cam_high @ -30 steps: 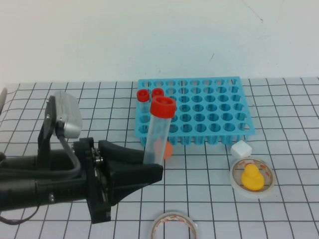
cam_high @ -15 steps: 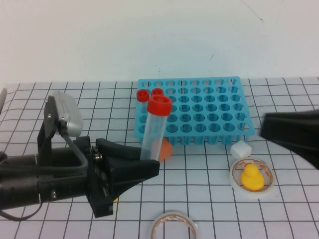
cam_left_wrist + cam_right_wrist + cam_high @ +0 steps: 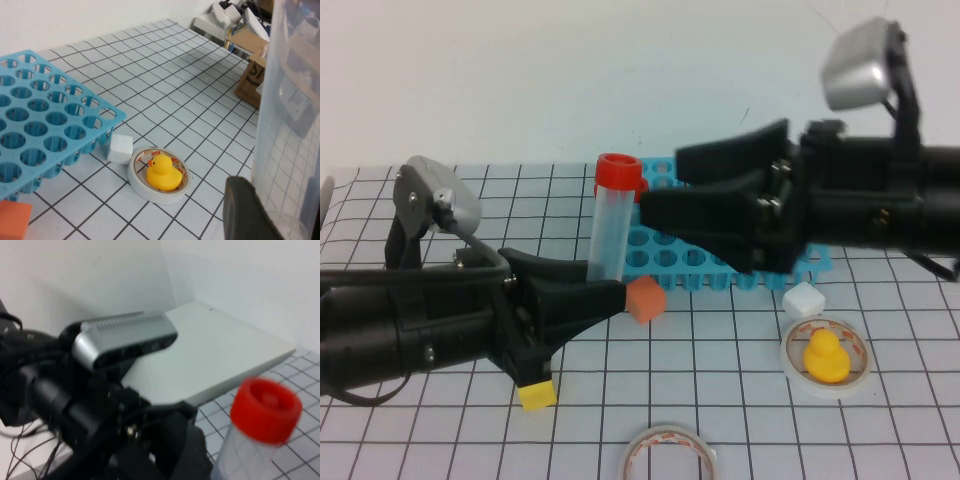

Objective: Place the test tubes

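Well, the gridded table (image 3: 720, 400) carries everything. Low on its left side, the left gripper (image 3: 610, 290) has its jaws clamped on the bottom of the test tube (image 3: 611, 225). Higher up, from the right, the right gripper (image 3: 660, 183) has its jaws spread wide and holds nothing, its tips just beside the tube's upper part. Behind them sits the blue rack (image 3: 670, 262) (largely hidden by the right arm). The tube stands nearly upright, red cap on top, before the rack's left end. A tape ring (image 3: 790, 358) encircles a yellow duck (image 3: 825, 355); nearby lie an orange cube (image 3: 645, 300), white cube (image 3: 803, 300) and yellow cube (image 3: 536, 394).
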Robot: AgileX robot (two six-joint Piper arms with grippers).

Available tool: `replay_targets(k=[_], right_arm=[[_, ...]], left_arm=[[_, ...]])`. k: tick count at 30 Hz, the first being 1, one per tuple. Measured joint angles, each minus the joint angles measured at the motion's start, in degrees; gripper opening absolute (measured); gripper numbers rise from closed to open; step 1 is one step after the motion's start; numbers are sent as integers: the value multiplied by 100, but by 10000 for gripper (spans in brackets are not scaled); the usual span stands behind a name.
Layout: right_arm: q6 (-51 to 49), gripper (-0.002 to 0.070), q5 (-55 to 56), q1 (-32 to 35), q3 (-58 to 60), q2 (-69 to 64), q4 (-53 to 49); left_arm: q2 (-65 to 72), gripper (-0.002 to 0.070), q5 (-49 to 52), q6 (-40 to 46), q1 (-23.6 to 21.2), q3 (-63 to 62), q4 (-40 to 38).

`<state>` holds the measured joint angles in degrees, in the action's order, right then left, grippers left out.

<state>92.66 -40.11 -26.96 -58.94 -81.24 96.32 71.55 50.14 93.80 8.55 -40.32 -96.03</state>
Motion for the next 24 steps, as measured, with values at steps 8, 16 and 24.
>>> replay_targets(k=[8, 16, 24], right_arm=[[-485, 571, 2, -110, -924, -857, 12], [-569, 571, -435, -118, -1109, -1163, 26], [-581, 507, -676, -159, -1151, -1222, 26]], left_arm=[[0, 211, -24, -25, 0, 0, 0], [0, 211, -61, -25, 0, 0, 0], [0, 211, -206, -25, 0, 0, 0]])
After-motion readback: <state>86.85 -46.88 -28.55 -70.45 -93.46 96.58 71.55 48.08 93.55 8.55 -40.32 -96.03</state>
